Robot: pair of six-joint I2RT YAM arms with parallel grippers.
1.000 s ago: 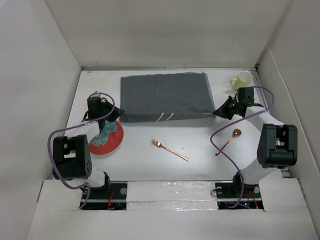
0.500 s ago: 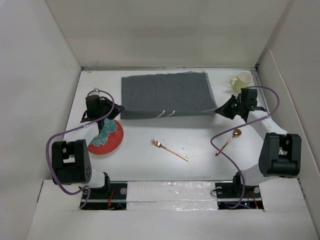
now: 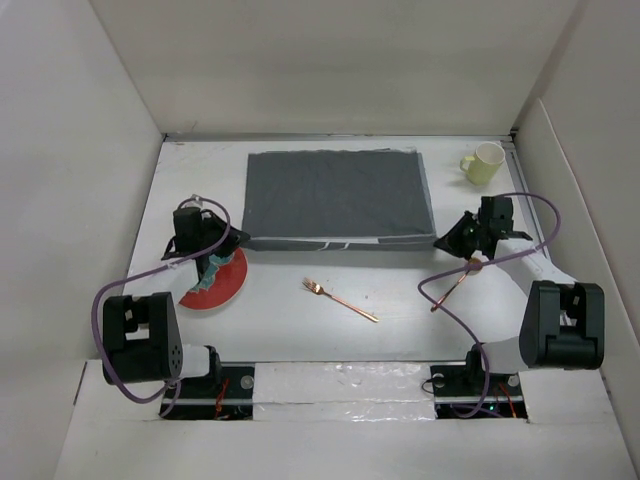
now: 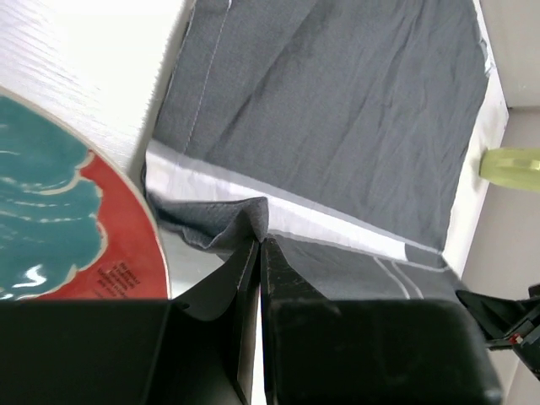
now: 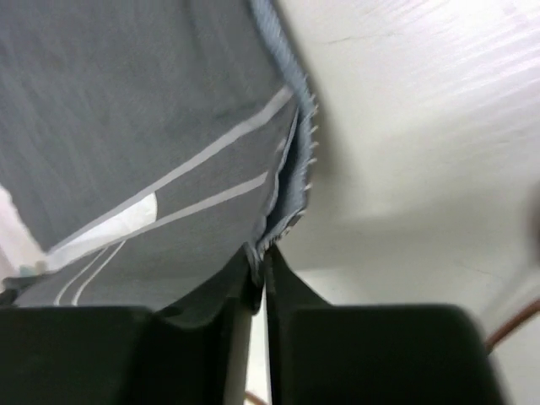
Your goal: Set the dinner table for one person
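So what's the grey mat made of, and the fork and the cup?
The grey mat looks like woven cloth: matte, puckered where pinched, frayed at one edge. The fork seems metal, thin with a shiny copper-coloured finish. The cup is smooth pale yellow, probably glazed ceramic, though plastic is possible.

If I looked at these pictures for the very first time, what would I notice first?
Probably the dark grey placemat spread over the far middle of the white table, with the left tool and the right tool each pinching one of its near corners. After that, the red and teal plate by the left arm and the yellow cup in the far right corner.
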